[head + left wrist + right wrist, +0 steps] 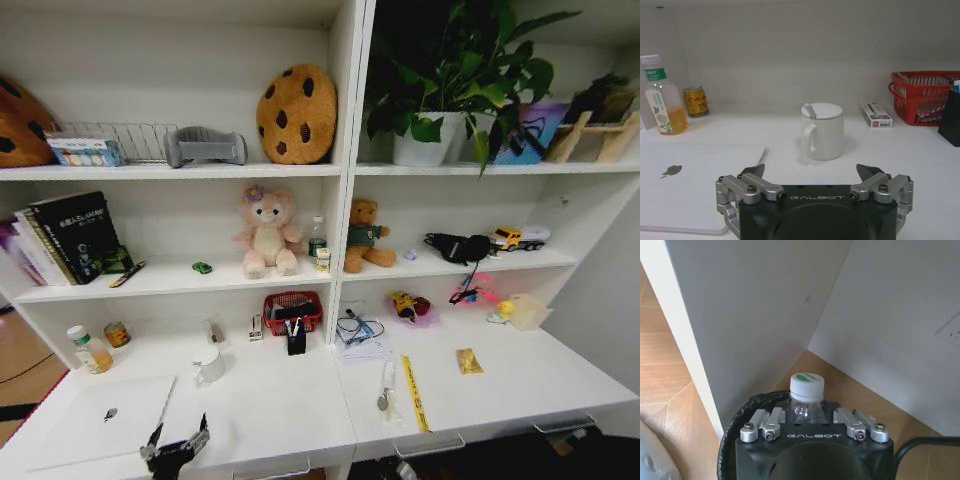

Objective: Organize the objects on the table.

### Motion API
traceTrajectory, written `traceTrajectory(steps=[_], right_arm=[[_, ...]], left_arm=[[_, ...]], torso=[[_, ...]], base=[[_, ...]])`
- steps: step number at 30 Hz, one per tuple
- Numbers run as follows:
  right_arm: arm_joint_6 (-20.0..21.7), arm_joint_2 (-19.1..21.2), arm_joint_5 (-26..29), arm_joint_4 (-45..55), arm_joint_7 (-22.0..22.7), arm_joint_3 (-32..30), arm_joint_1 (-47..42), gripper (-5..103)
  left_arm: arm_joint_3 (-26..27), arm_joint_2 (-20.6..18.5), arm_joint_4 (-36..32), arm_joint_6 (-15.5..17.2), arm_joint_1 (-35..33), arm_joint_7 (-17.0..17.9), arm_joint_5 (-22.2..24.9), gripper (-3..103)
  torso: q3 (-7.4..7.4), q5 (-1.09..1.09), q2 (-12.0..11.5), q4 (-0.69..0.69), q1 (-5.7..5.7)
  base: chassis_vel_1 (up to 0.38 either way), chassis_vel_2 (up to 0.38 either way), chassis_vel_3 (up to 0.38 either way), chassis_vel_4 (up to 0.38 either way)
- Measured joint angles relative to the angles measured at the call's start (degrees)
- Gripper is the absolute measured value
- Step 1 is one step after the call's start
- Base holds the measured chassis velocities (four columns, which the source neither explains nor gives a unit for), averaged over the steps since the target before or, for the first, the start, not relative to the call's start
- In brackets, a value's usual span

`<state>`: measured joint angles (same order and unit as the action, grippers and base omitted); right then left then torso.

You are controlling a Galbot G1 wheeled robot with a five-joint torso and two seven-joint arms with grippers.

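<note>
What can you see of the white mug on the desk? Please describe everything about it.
The white mug stands upright on the white desk, between the silver laptop and the red basket. It looks like glazed ceramic, with a round flat lid and a loop handle turned toward the laptop side. A pale spoon handle sticks out through the lid's edge. Nothing else touches it. The left gripper is low in front of it, fingers open and apart from it.

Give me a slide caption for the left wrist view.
Open left end effector hovers over the white desk, facing a lidded white mug, with the silver laptop beside it.
</note>
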<state>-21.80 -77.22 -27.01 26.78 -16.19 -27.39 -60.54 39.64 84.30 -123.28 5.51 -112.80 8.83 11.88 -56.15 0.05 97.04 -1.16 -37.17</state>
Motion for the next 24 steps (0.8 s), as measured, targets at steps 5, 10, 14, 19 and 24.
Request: traceTrajectory(steps=[5, 10, 14, 19, 24], right_arm=[[-0.25, -0.19, -0.25, 0.32, 0.84, -0.30, -0.90, 56], [-0.59, -0.06, -0.32, 0.09, 1.39, -0.70, -1.27, 72], [-1.19, 1.30, 2.45, 6.24, 0.01, 0.06, -6.15, 88], [-1.72, 1.87, 3.59, 9.38, -0.28, 0.32, -9.39, 99], [-1.97, 3.17, 7.68, 19.40, -0.89, 0.20, -19.73, 100]], left_arm=[[0.01, -0.03, 0.01, 0.01, 0.06, 0.02, 0.07, 100], [-0.09, -0.05, 0.11, 0.03, 0.14, 0.01, 0.08, 100], [-0.10, -0.06, 0.15, 0.05, 0.28, 0.02, 0.09, 100], [-0.08, -0.06, 0.14, 0.06, 0.38, 0.03, 0.13, 100], [-0.25, 0.02, 0.10, 0.09, 0.67, 0.11, 0.18, 100]], torso=[[0.00, 0.00, 0.00, -0.01, 0.01], [0.00, 0.01, 0.00, 0.01, 0.01], [0.00, 0.00, 0.00, 0.02, 0.00], [0.00, 0.00, 0.00, 0.00, 0.01], [0.00, 0.01, 0.01, -0.02, 0.01]], base=[[0.000, 0.000, 0.000, 0.000], [0.000, 0.000, 0.000, 0.000], [0.000, 0.000, 0.000, 0.000], [0.000, 0.000, 0.000, 0.000], [0.000, 0.000, 0.000, 0.000]])
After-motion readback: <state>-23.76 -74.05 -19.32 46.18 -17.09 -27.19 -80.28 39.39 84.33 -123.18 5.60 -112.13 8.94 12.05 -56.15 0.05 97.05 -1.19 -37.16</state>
